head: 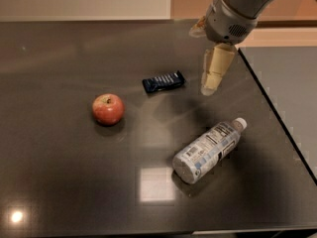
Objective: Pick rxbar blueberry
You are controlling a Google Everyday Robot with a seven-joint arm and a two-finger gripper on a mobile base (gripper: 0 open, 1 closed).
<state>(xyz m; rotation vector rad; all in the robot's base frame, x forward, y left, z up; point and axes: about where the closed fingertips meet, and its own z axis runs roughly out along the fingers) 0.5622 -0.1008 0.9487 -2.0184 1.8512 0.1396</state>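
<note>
The rxbar blueberry point(163, 82) is a small flat bar in a dark navy wrapper with pale lettering. It lies flat on the dark table point(59, 172), a little right of the middle. My gripper point(210, 86) hangs from the grey arm at the upper right. It points down, above the table, just to the right of the bar and apart from it. It holds nothing that I can see.
A red apple point(108, 109) sits left of the bar. A clear labelled bottle point(208, 150) lies on its side in front of the gripper, cap toward the right. The table's right edge point(277, 118) runs diagonally close to the gripper.
</note>
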